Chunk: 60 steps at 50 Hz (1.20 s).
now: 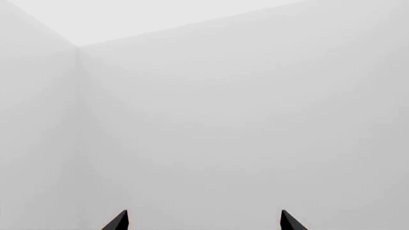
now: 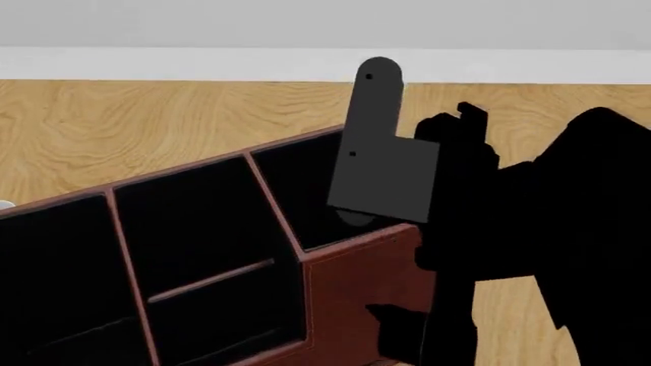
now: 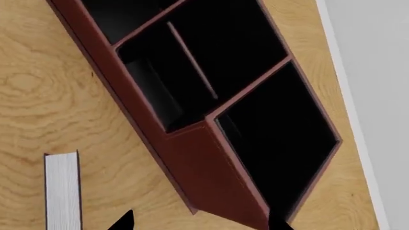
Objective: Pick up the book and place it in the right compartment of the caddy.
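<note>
The reddish-brown caddy (image 3: 191, 158) with a black interior stands on the wooden table; it also shows in the head view (image 2: 356, 282). Its right compartment (image 3: 275, 129) is the tall end section, seen in the head view (image 2: 300, 179) partly behind my right arm. The book (image 3: 62, 191) stands upright on the table in front of the caddy, showing white page edges and a thin black cover edge; it is hidden in the head view. My right gripper (image 3: 201, 223) is open and empty above the caddy's right front corner, with the book off to one side. My left gripper (image 1: 204, 223) is open and empty, facing blank grey walls.
The wooden table (image 2: 122, 130) runs back to a white wall strip (image 2: 203, 62). My right arm (image 2: 529, 221) and its grey link (image 2: 376, 152) cover the caddy's right end in the head view. The middle section (image 2: 198, 236) has a crosswise divider.
</note>
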Available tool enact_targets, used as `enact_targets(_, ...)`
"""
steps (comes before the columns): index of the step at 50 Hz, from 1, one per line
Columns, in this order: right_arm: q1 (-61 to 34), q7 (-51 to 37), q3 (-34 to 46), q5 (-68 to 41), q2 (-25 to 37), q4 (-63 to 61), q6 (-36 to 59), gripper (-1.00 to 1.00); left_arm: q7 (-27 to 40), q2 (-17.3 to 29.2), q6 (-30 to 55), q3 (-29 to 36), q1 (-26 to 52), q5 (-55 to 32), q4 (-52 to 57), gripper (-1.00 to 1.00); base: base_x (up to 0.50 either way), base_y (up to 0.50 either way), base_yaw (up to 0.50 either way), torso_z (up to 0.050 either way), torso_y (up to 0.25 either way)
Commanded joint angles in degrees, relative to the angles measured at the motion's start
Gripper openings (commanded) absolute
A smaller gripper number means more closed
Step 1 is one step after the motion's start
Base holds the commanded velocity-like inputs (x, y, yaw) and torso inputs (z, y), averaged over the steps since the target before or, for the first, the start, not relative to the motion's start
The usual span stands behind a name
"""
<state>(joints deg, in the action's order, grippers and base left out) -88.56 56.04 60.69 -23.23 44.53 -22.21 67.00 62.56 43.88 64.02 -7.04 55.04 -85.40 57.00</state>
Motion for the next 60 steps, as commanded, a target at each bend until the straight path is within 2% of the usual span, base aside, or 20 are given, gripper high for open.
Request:
enact_targets(1, 1.94, 0.98, 3.73, -0.13, 0.32, -1.06, -0.04, 1.00, -1.02, 0.02, -0.65, -0.44, -1.76, 1.49, 0.29, 1.00, 0.00, 0.00, 0.00, 0.000, 0.000)
enact_targets(37, 11.31, -1.93, 4.59, -4.23, 1.04, -5.60, -0.01, 1.00, -2.95, 0.22, -2.93, -0.70, -5.29, 4.82, 0.70, 1.00, 0.00, 0.00, 0.00, 0.000, 0.000)
enact_targets(60, 15.84, -3.98, 7.50, -3.67, 1.51, -6.32, -1.30, 1.00, -1.01, 1.61, -4.16, -0.70, -5.41, 2.88, 1.34, 1.00, 0.00, 0.00, 0.00, 0.000, 0.000)
